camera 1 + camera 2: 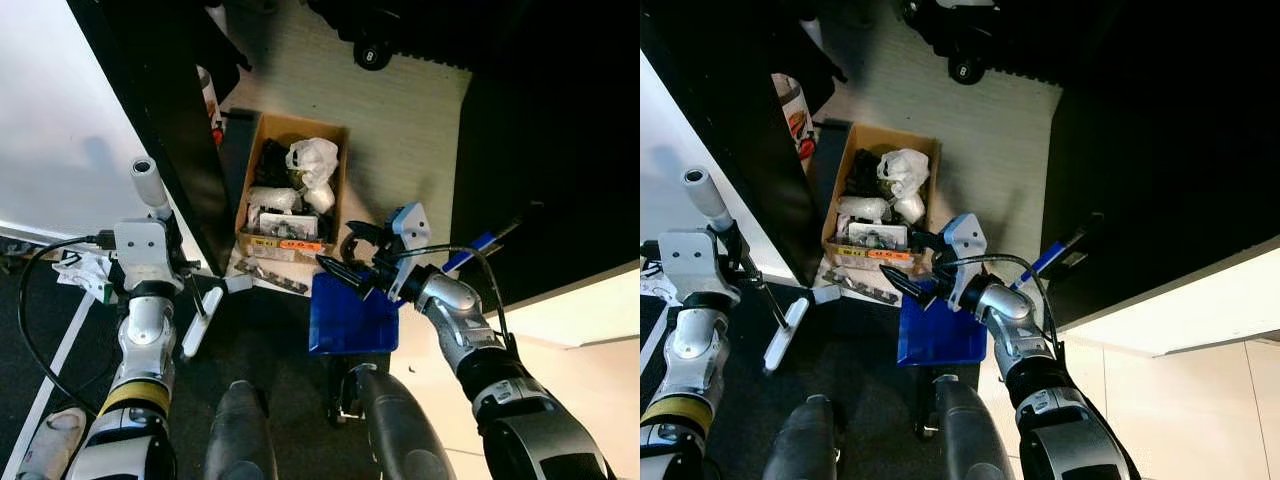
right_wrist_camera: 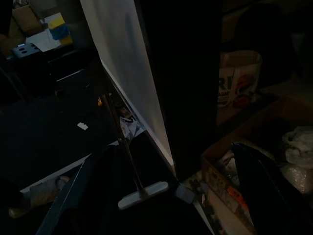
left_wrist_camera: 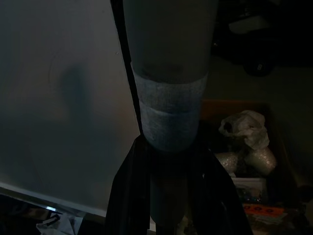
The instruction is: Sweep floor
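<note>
My left gripper (image 1: 178,262) is shut on the shaft of a broom, whose white handle top (image 1: 147,180) sticks up above it. The broom's flat white head (image 1: 200,320) rests on the dark floor beside a black panel. In the left wrist view the pale handle (image 3: 168,112) runs between the dark fingers. To the right, my right gripper (image 1: 338,255) is open above the back rim of a blue dustpan (image 1: 350,318), whose blue handle (image 1: 470,250) slants up to the right. The broom's head (image 2: 63,205) shows in the right wrist view.
A cardboard box (image 1: 262,125) of plastic bags and clutter sits just beyond the dustpan on pale flooring (image 1: 400,130). A black panel (image 1: 170,120) and a white board (image 1: 60,120) stand at left, dark furniture (image 1: 540,130) at right. A black wheel (image 1: 372,55) lies far ahead. My legs (image 1: 240,430) are below.
</note>
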Robot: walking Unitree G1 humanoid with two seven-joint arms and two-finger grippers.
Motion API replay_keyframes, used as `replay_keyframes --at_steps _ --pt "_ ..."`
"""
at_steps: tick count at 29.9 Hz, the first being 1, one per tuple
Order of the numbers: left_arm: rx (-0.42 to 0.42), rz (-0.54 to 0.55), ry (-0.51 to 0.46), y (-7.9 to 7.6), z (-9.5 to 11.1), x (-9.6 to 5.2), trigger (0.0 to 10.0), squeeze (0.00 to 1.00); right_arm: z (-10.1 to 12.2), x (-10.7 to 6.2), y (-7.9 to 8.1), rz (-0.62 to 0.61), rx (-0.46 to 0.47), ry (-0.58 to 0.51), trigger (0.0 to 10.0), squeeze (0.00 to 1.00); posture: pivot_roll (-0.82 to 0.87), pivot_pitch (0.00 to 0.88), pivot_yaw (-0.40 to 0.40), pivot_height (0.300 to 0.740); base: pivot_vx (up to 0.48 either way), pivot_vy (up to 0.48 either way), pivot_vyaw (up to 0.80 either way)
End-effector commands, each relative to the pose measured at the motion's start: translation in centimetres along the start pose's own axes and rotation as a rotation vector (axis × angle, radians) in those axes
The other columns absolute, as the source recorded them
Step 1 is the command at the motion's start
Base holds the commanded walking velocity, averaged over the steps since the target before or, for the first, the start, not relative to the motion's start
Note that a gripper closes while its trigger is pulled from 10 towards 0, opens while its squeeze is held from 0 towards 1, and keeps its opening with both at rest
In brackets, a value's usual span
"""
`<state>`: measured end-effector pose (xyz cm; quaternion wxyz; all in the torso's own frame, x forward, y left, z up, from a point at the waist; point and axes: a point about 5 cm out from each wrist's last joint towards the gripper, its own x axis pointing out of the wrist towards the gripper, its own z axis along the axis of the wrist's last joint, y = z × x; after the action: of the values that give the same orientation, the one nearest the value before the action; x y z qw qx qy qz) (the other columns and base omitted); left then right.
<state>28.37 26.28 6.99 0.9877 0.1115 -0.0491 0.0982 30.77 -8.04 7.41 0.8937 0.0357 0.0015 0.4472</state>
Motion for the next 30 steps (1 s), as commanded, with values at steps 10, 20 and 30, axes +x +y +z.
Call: replay_keyframes --at_steps 10,20,30 --pt "-0.031 0.035 0.114 1.0 -2.4 -1.6 10.0 1.00 -0.4 -0.4 0.0 -0.019 0.018 0.017 10.0 0.00 -0.03 0.237 -0.181 0.731 0.000 0.000 0.00" --pt "-0.056 0.075 0.080 1.5 -2.0 -1.2 10.0 0.49 -0.2 -0.5 -0.2 -0.021 0.016 0.017 10.0 0.00 -0.04 0.244 -0.189 0.731 0.000 0.000 0.00" --pt "-0.108 0.075 -0.070 1.6 0.5 0.3 10.0 0.00 0.1 -0.5 -0.5 -0.023 0.014 0.016 10.0 0.00 -0.04 0.242 -0.191 0.731 0.000 0.000 0.00"
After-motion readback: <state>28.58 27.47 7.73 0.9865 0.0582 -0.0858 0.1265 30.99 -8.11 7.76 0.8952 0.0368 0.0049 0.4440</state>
